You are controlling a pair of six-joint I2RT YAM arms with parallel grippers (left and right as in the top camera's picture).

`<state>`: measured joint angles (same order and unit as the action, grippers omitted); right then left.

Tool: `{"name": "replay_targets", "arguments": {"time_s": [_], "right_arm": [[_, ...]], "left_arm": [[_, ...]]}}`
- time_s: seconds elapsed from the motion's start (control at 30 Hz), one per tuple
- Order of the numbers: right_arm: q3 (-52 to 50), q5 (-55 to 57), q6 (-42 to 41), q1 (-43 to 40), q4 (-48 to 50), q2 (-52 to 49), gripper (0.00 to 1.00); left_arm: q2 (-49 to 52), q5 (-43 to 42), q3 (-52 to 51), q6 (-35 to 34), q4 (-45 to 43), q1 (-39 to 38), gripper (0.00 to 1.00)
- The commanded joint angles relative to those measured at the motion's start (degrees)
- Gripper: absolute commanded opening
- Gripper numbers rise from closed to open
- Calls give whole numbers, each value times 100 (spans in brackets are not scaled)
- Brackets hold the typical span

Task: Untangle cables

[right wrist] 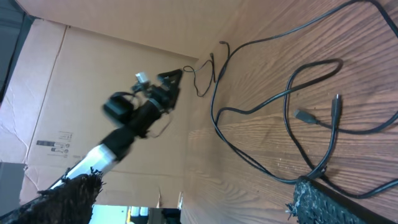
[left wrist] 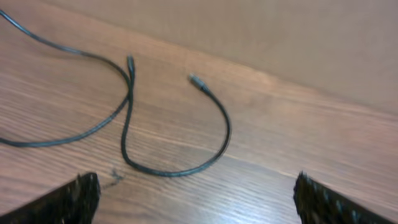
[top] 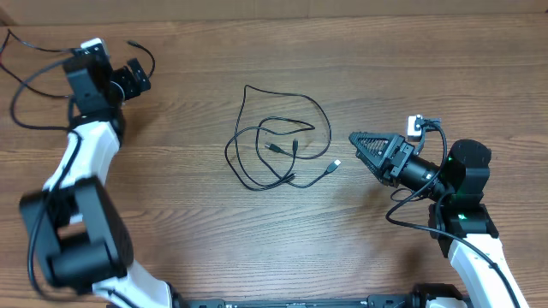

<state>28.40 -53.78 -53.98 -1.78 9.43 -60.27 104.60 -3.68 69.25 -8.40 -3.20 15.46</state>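
Well, both tools stand jaws apart and empty: the right tool just beside the cables looped loosely on the worktop, the left tool well away. I'd pinch the loose plug end nearest the right tool and draw it outward slowly.

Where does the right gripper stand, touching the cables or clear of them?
Apart. The overhead view shows a strip of bare table between the open right gripper and the nearest plug end of the cables.
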Motion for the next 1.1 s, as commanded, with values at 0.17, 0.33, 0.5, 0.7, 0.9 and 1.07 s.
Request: {"name": "replay_targets", "arguments": {"time_s": [0.17,0.33,0.5,0.7,0.9,1.07], "right_arm": [[48,-103,28,-7,24,42,100],[48,-179,26,-7,22,39,100],[48,-177,28,-7,22,39,100],[48,-179,26,-7,20,39,100],[48,-201,28,-7,-175,42,100],[48,-199,52,-7,-507,39,100]], "left_arm": [[-1591,-671,-9,481,2446,-240,100],[-2124,-1399,-9,894,3729,-782,99],[-2140,-1580,-11,1331,4507,-1652,100],[-1882,-1526,-11,1353,4439,-2608,100],[-1617,-1132,-11,527,3825,-2973,99],[-1294,-1115,-11,42,3624,-2975,100]]}}
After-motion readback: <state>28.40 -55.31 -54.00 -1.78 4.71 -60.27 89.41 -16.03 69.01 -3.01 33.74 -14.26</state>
